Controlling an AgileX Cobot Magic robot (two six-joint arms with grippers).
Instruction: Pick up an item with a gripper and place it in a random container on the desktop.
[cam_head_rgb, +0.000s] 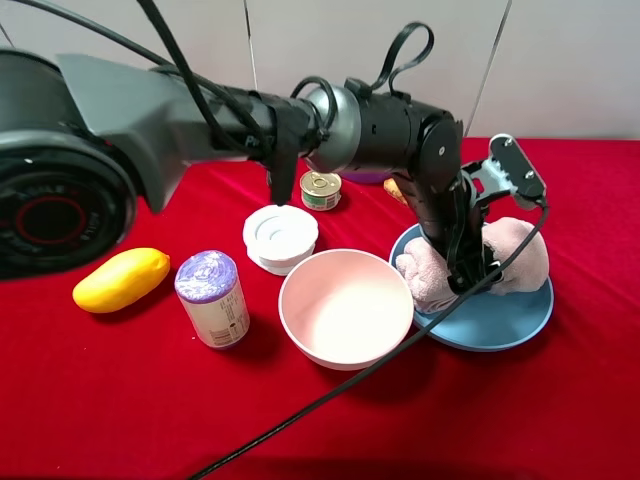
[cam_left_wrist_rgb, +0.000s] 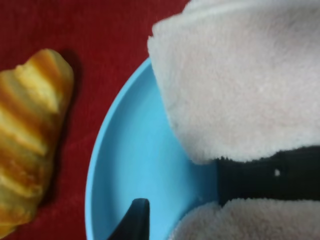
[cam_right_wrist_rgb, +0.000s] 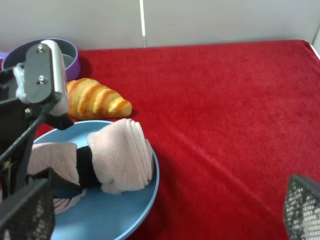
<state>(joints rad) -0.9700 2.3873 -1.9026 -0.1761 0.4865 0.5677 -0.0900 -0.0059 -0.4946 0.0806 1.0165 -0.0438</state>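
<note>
- Right at the left gripper (cam_head_rgb: 468, 272), the towel (cam_head_rgb: 520, 250) lies on the blue plate (cam_head_rgb: 500, 325). Its long axis runs side to side across the plate in the high view, and the gripper comes down on its middle, square to that axis.
- A black band (cam_left_wrist_rgb: 270, 175) is wrapped around the towel's waist, while one fingertip (cam_left_wrist_rgb: 136, 217) shows over bare plate just beside it. The jaws are not clamped on the towel but merely straddle it.
- To my eye, the lift depends on that narrow waist sitting between the fingers, and it seems to. A straight rise should then leave both ends hanging evenly.
- Just beside the plate stands the pink bowl (cam_head_rgb: 345, 305), the nearest other container, on the left arm's own side.
- Farther off, a white tub (cam_head_rgb: 280, 237) sits behind the bowl, and a croissant (cam_right_wrist_rgb: 95, 100) lies near the plate's far rim.
- Farthest from the towel, the right gripper (cam_right_wrist_rgb: 164, 212) hangs well apart, its fingers spread wide with nothing between them. The left arm is plainly the nearer.
</note>
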